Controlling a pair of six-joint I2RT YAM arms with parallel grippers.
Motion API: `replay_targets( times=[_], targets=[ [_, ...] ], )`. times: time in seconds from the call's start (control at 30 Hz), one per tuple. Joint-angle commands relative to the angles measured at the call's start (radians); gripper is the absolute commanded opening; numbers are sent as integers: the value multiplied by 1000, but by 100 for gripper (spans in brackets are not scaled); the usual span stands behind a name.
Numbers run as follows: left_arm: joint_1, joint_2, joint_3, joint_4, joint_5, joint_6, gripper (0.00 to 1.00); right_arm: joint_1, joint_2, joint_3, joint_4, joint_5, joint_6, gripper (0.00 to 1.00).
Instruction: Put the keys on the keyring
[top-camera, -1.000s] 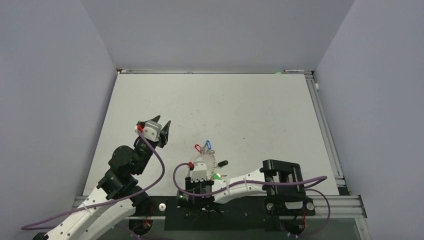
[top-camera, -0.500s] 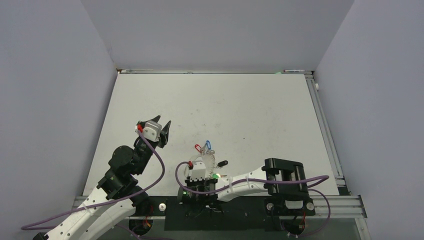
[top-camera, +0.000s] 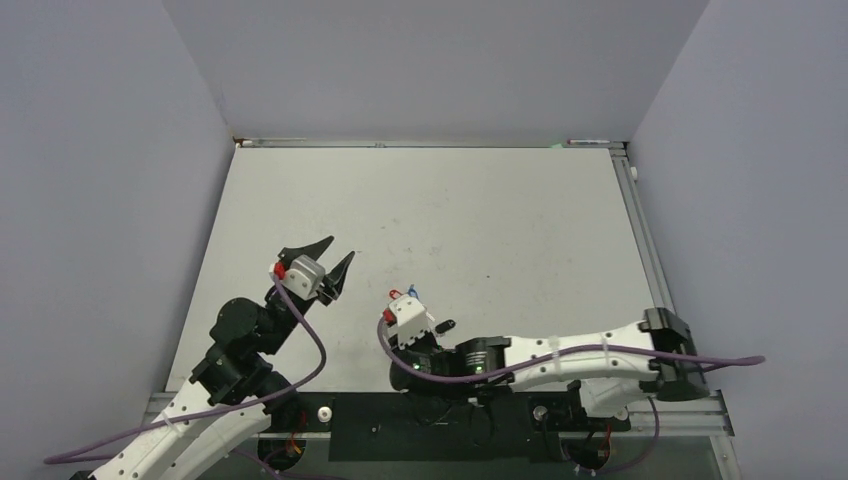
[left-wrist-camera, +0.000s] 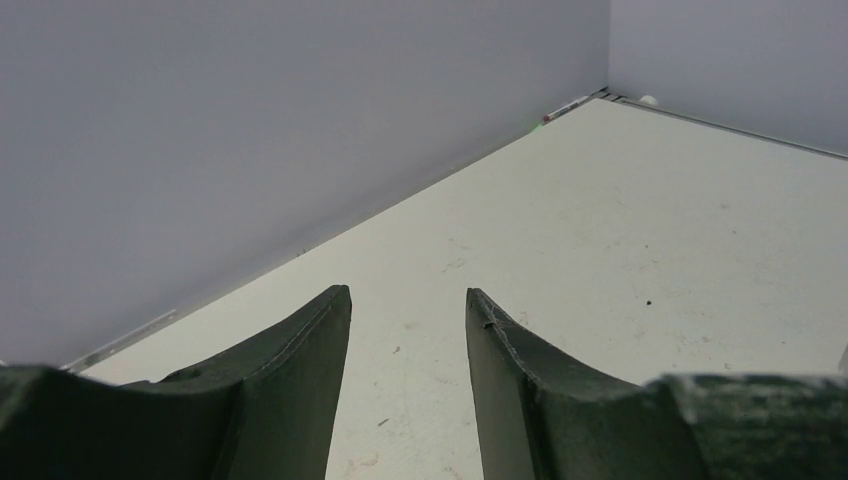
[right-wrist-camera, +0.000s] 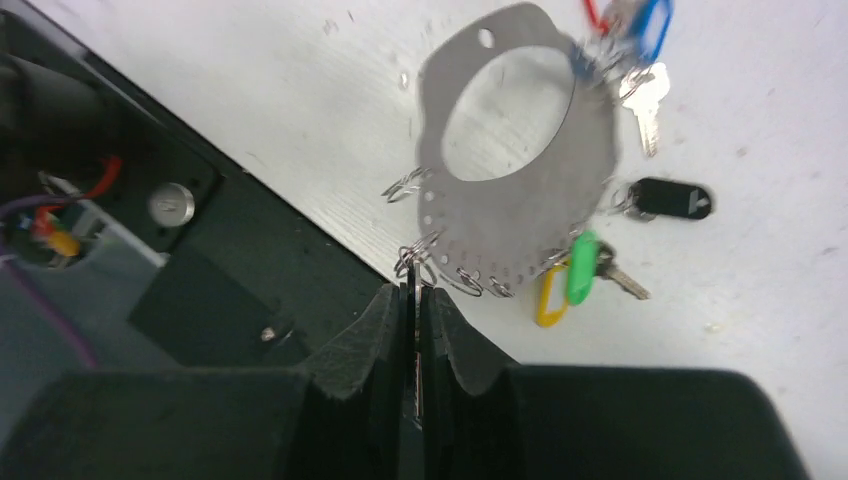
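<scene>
In the right wrist view the keyring (right-wrist-camera: 530, 215) is a flat grey loop being lifted off the table near its front edge. Small split rings hang several keys from it: blue (right-wrist-camera: 652, 28), red (right-wrist-camera: 597, 15), bare silver (right-wrist-camera: 645, 105), green (right-wrist-camera: 581, 267) and yellow (right-wrist-camera: 549, 295). A black oval tag (right-wrist-camera: 670, 198) lies beside it. My right gripper (right-wrist-camera: 414, 290) is shut on a thin silvery key, seen edge-on, that hangs from a split ring at the loop's near rim. From above, that gripper (top-camera: 410, 320) covers most of the loop. My left gripper (top-camera: 340, 250) hangs open and empty above the table, to the left.
A black base plate (right-wrist-camera: 200, 250) with a screw (right-wrist-camera: 172, 203) and wires lies just below the table's front edge, close to my right fingers. Grey walls close in the table (top-camera: 450, 200) on three sides. Through my left gripper (left-wrist-camera: 407, 292) I see bare tabletop.
My right gripper has shut on the key at the loop's rim and shifted slightly away from the front edge; its arm has swung out to the right as the gripper rose. My left gripper rose and tilted a little.
</scene>
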Motion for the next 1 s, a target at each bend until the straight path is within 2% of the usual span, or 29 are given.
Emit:
replay_targets(
  times=[0.0,0.17,0.37,0.5,0.77,0.97],
  targets=[
    [7,-25,-9,59,146,25,43,-12,-218,30,-21,56,-218,5],
    [8,-18,5,40,313,30,43,-61,-333,76,-28,12,-332,5],
    [8,-26,0,52,681,6,43,-91,-373,153,-106,-74,-445,5],
    [8,-4,17,50,834,-23,43,-95,-387,205,-169,-149,-510,5],
    [7,37,21,83,984,-82,43,-95,-435,274,-205,-228,-632,5],
    [8,98,9,209,1049,-185,40,-94,-454,301,-187,-344,-726,5]
  ],
)
